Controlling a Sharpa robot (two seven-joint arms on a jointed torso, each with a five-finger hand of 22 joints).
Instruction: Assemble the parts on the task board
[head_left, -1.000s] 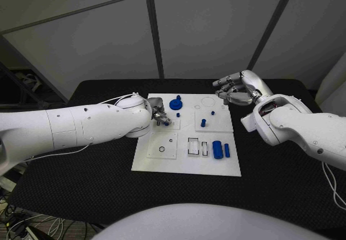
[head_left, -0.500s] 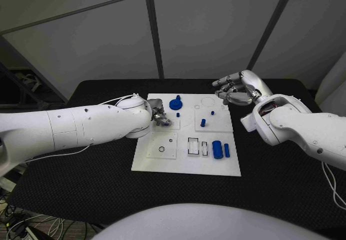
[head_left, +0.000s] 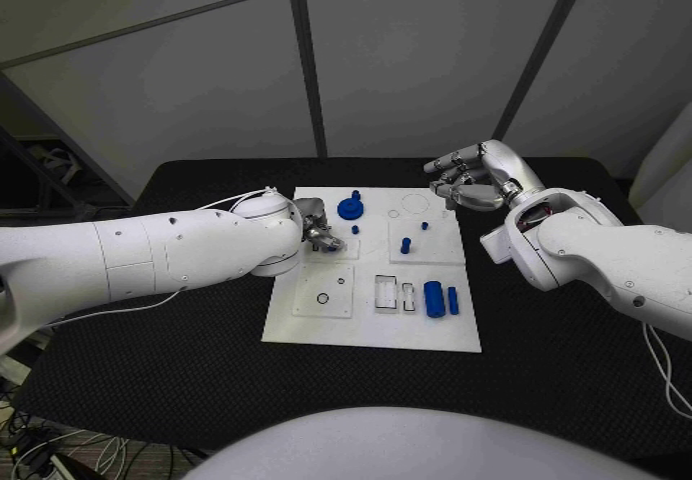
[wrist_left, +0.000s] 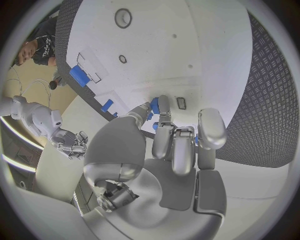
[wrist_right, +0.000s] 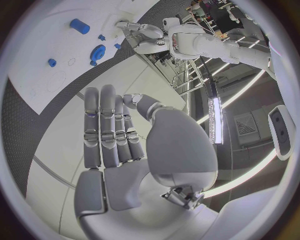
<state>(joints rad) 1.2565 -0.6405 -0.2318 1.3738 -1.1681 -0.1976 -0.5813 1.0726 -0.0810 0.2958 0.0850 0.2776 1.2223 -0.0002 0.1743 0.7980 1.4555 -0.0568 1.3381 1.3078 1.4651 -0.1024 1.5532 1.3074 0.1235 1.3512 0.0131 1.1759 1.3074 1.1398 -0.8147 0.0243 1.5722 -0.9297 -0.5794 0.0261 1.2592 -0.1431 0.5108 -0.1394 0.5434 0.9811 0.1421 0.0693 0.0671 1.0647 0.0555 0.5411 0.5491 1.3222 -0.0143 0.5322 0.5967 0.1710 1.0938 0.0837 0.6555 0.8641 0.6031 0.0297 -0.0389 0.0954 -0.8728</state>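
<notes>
Working a small blue part (wrist_left: 154, 106) at the task board's (head_left: 372, 330) left edge, about 9 o'clock of board centre: left hand (head_left: 320, 232) has its fingers (wrist_left: 164, 112) closed narrow on that piece, apparently seating it. Next move likely calls for a straight press into its socket, then release. Loose blue cylinders (head_left: 436, 299) lie near 4 o'clock, a blue knob (head_left: 351, 209) near 12. Right hand (head_left: 470, 177) hovers off the board's 1 o'clock corner, fingers curled, holding nothing. Black worktop (head_left: 173, 340); grey panelled wall behind.
</notes>
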